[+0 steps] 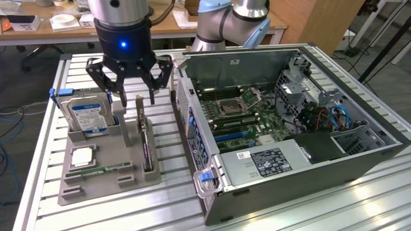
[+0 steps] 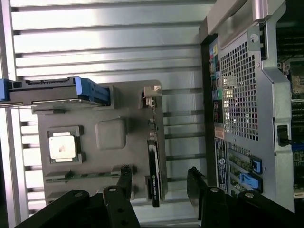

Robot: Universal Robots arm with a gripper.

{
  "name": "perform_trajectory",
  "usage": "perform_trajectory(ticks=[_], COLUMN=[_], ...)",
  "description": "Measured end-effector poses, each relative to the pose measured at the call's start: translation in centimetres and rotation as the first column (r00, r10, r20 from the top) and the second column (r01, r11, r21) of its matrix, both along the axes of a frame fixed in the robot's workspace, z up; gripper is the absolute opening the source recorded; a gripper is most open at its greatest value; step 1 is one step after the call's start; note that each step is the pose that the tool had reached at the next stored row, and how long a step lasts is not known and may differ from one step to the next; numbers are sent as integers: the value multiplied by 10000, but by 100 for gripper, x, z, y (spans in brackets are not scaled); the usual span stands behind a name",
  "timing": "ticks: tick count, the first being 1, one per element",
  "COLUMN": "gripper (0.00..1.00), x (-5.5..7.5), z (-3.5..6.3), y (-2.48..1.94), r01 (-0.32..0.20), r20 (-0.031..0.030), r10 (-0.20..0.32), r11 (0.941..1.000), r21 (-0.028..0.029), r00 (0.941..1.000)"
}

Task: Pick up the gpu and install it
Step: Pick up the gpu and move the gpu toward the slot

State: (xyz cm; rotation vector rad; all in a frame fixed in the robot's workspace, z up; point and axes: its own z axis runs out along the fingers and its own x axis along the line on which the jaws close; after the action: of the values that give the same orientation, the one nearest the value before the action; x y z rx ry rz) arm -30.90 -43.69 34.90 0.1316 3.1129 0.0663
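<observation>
Gripper (image 1: 137, 97) wide open, empty, hovering over gpu (image 1: 146, 147) standing on edge in tray (image 1: 103, 186). Card prob light, stiff, fragile: pinch flat faces nr top edge, gently.

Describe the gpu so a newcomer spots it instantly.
A grey tray sits at the exterior view's left of the open computer case. On its case-side edge stands the gpu: a thin black card with a silver bracket, unlike the boxy labelled hard drive.

No text legible: print on the hard drive label (image 1: 90, 118), power supply label (image 1: 273, 162) and white sticker (image 1: 243, 155) too small to read.
</observation>
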Motion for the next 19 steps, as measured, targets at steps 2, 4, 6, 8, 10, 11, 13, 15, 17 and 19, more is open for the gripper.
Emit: perform_trajectory(ticks=[2, 4, 6, 8, 10, 11, 13, 15, 17, 19], gripper=[59, 59, 59, 59, 59, 59, 59, 59, 59, 59], x=[-1, -2, -4, -6, -8, -9, -8, -9, -10, -10], z=[-7, -15, -22, -33, -44, -48, -56, -62, -66, -70], y=[-5, -10, -15, -18, -20, -24, -37, -54, -74, -102], r01=[0, 1, 0, 0, 1, 0, -2, 0, 0, 0], r20=[0, -1, -1, 0, 0, -2, 0, 1, 0, 0], r10=[0, -1, 0, 0, -1, 0, 2, 0, 0, 0], r11=[10000, 10000, 10000, 10000, 10000, 10000, 10000, 10000, 10000, 10000], r21=[0, -1, -1, -1, -1, -2, 0, 0, 0, 0], r00=[10000, 10000, 10000, 10000, 10000, 10000, 10000, 10000, 10000, 10000])
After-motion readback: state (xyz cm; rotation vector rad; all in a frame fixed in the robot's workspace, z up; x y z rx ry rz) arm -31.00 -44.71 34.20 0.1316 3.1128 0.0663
